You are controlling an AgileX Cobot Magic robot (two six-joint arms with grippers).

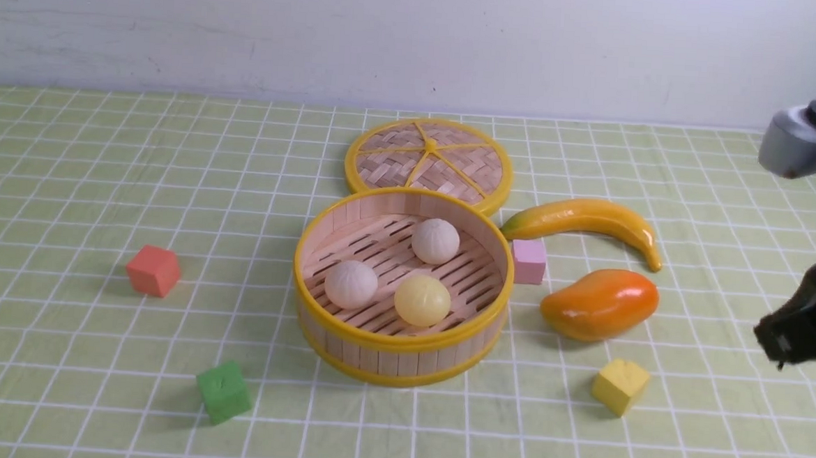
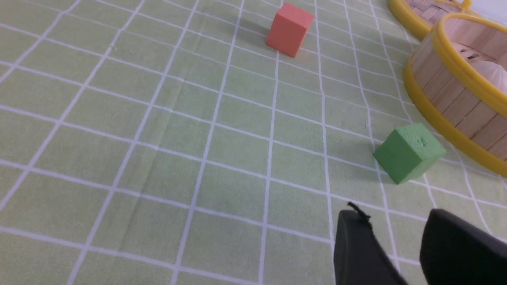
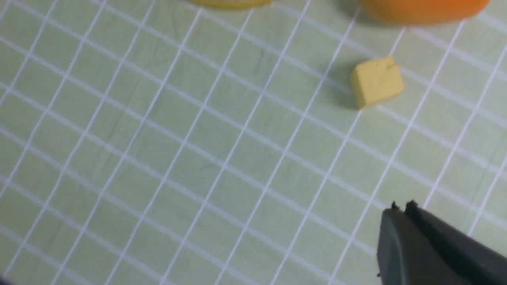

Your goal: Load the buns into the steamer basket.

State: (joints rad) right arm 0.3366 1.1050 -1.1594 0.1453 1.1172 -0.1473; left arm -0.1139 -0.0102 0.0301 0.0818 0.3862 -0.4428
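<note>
Scanning from the left: a red cube (image 1: 154, 270) sat alone on the green checked cloth (image 1: 69, 169), with a green cube (image 1: 224, 392) nearer the robot and clear of the basket, off its front-left. The left gripper (image 2: 396, 241) was out of the front view; its wrist camera showed two dark fingers with a clear gap between them, holding nothing, over bare cloth. The basket (image 1: 399, 347) stood at centre. All three buns lay on its slatted floor: one pleated white bun (image 1: 351, 284) at left, the yellow bun (image 1: 422, 300) beside it, a second white bun (image 1: 435, 241) toward the back. The woven lid (image 1: 429, 160) lay flat behind the basket, touching its rim. Right of the basket were a pink cube (image 1: 528, 260), a banana (image 1: 586, 221), a mango (image 1: 599, 303) and a yellow cube (image 1: 620, 385). The right gripper (image 1: 790, 340) hung at the far right edge, jaws together, empty.
</note>
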